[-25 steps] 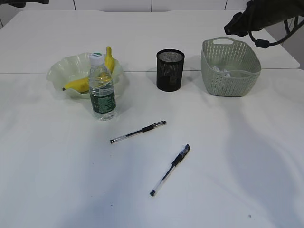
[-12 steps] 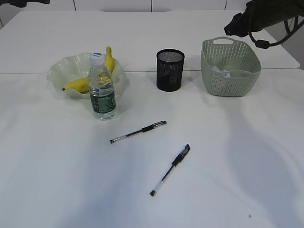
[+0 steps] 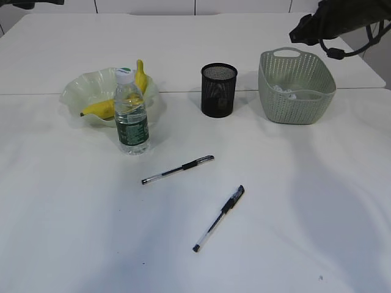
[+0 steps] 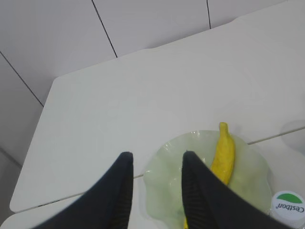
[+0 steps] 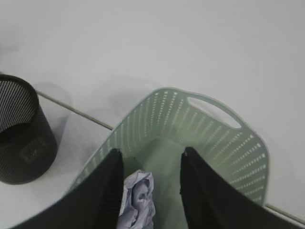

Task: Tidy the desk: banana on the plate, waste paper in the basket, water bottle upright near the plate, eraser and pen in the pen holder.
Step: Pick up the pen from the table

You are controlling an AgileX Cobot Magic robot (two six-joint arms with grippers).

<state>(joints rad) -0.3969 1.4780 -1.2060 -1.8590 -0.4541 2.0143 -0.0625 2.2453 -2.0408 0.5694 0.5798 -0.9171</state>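
Note:
A yellow banana [image 3: 104, 107] lies in the pale green wavy plate [image 3: 76, 90]; both show in the left wrist view, banana [image 4: 224, 155], plate [image 4: 164, 167]. A water bottle [image 3: 131, 113] stands upright in front of the plate. Crumpled waste paper [image 5: 138, 198] lies in the green basket [image 3: 297, 85]. Two pens [image 3: 178, 169] [image 3: 219, 218] lie on the table before the black mesh pen holder [image 3: 219, 89]. No eraser shows. My left gripper [image 4: 155, 160] is open and empty high above the plate's left side. My right gripper [image 5: 150, 155] is open and empty above the basket [image 5: 214, 138].
The white table [image 3: 305, 213] has a seam running across it behind the plate and holder. The right arm [image 3: 336, 18] hangs at the top right of the exterior view. The pen holder also shows at the left of the right wrist view [image 5: 21, 133].
The right arm has hardly moved above the basket. Nothing on the table has moved.

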